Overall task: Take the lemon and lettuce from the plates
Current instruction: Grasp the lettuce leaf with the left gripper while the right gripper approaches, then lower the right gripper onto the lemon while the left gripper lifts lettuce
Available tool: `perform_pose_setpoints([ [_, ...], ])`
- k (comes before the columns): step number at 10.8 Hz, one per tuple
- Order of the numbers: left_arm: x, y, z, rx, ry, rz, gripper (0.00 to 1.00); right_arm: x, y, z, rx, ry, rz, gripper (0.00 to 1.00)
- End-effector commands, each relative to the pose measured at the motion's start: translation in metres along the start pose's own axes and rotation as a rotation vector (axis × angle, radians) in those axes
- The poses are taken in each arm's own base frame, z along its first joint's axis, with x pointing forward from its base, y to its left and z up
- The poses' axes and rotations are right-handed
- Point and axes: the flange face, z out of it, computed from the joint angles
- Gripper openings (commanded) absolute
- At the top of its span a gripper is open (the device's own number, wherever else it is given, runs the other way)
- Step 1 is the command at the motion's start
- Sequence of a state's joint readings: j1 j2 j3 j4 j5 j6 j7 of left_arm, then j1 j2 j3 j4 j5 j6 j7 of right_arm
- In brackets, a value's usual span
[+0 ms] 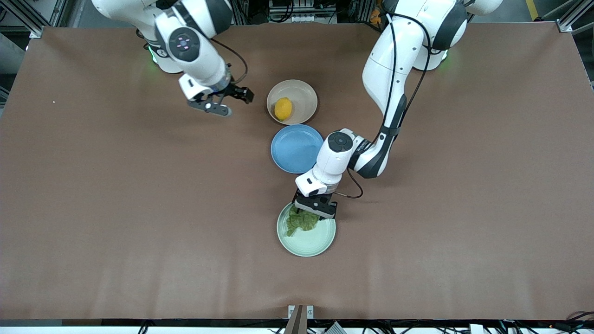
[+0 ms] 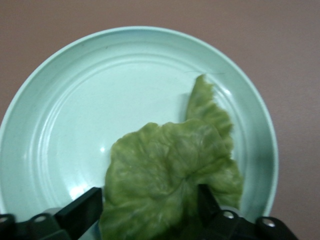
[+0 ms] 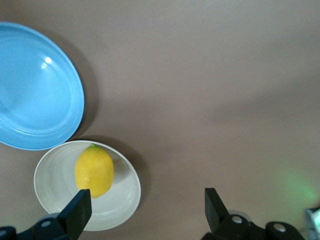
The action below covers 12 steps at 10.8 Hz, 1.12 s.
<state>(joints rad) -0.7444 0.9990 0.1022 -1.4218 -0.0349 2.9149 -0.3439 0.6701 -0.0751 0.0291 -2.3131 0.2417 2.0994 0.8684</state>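
Observation:
The lettuce point(image 1: 301, 222) point(image 2: 170, 165), a ruffled green leaf, lies on the mint green plate point(image 1: 320, 248) point(image 2: 60, 100), on the part of it farther from the front camera. My left gripper point(image 1: 314, 208) point(image 2: 150, 200) is down on that plate, open, with the leaf filling the gap between its fingers. The yellow lemon point(image 1: 283, 109) point(image 3: 94, 171) rests in the beige plate point(image 1: 304, 95) point(image 3: 120, 205). My right gripper point(image 1: 227, 101) point(image 3: 147, 205) hangs open and empty over bare table beside the beige plate, toward the right arm's end.
An empty blue plate point(image 1: 294, 148) point(image 3: 35, 100) sits between the beige and mint plates, touching the beige one. The left arm's wrist reaches over its edge. Brown table surface point(image 1: 139, 208) spreads wide on both sides.

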Motion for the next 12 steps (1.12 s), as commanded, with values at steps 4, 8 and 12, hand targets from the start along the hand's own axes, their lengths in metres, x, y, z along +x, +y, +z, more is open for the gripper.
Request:
perform_pose_setpoints([
  [4,0.000,-0.002,0.004,0.017,0.003,0.026,0.00,-0.035,-0.054,0.104,0.031,0.070,0.018,1.00],
  [8,0.023,0.002,-0.022,0.001,0.041,0.001,0.00,-0.050,-0.067,0.142,0.030,0.090,0.042,1.00],
  [12,0.051,0.011,-0.065,-0.002,0.002,-0.090,0.00,-0.057,-0.078,0.177,0.070,0.133,0.014,1.00],
])
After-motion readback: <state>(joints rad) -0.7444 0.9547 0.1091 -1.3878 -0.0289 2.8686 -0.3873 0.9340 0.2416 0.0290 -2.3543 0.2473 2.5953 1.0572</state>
